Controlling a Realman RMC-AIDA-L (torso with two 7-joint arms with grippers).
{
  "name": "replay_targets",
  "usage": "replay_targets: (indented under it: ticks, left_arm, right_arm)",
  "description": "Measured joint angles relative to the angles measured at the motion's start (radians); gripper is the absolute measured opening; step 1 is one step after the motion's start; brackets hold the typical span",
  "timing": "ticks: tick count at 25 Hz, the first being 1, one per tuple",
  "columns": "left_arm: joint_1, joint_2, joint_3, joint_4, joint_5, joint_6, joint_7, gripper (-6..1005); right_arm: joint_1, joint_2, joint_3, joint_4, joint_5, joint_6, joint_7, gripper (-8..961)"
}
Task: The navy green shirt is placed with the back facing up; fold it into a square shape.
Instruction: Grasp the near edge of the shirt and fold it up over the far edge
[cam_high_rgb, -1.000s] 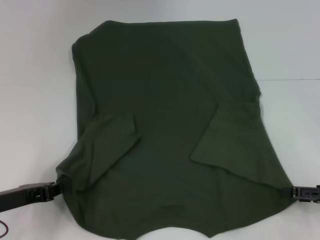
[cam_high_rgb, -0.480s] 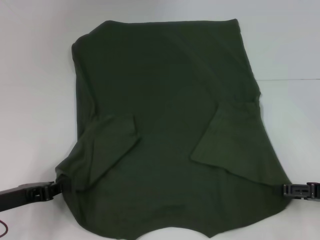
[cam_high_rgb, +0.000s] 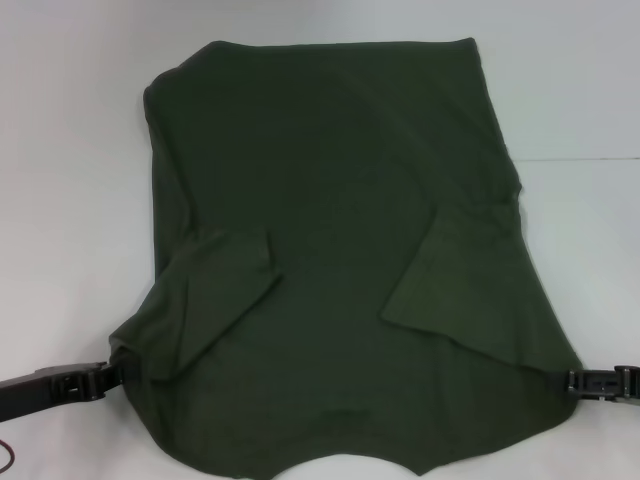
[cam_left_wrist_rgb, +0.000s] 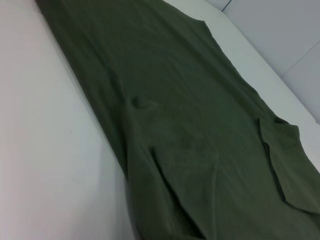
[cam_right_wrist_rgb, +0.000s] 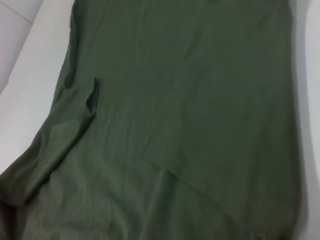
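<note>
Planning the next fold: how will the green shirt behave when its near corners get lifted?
The navy green shirt probably drapes limply: its sleeves lie folded flat and it wrinkles near the left gripper. It likely sags between that and the right gripper, dragging rather than sliding.

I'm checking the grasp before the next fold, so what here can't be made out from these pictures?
- Left gripper, head view: its tips sit at the navy green shirt edge; the cloth hides whether they pinch it.
- Right gripper, head view: open at the other near corner; I can't tell whether cloth lies between its jaws.
- Both wrist views: only cloth and table; neither arm's own jaws appear.
</note>
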Motion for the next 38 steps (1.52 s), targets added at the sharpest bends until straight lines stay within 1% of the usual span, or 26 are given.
replay_targets:
  ticks: [4,6,11,19,25,28,32,35,38]
  left_arm:
    - [0.000,0.000,0.001,0.000,-0.001,-0.001,0.001,21]
    - [0.000,0.000,0.003,0.000,-0.004,-0.003,0.002,22]
    - [0.000,0.001,0.001,0.000,-0.006,-0.004,0.005,23]
    - [0.000,0.003,0.000,0.000,-0.008,-0.007,0.009,24]
    - [0.000,0.003,0.000,0.000,-0.008,-0.007,0.009,23]
    - [0.000,0.003,0.000,0.000,-0.014,-0.002,0.007,22]
    - [0.001,0.007,-0.025,0.001,-0.053,0.074,-0.005,22]
    - [0.005,0.015,-0.090,0.006,-0.071,0.164,-0.016,21]
    - [0.018,0.021,-0.157,0.008,-0.075,0.227,-0.021,21]
  right_arm:
    - [0.010,-0.010,0.000,0.028,-0.023,0.018,0.029,766]
    - [0.020,-0.012,0.002,0.035,-0.046,0.036,0.047,761]
    - [0.034,-0.006,0.000,0.027,-0.059,0.046,0.060,517]
    - [0.043,-0.005,0.002,0.024,-0.060,0.049,0.069,302]
    - [0.040,-0.007,0.003,0.025,-0.060,0.051,0.069,73]
    - [0.035,-0.004,0.016,0.024,-0.056,0.057,0.049,54]
    - [0.026,0.005,0.103,0.046,-0.034,0.037,-0.052,41]
    - [0.013,0.013,0.164,0.060,-0.020,0.001,-0.131,41]
    - [-0.004,0.018,0.215,0.062,-0.013,-0.039,-0.182,41]
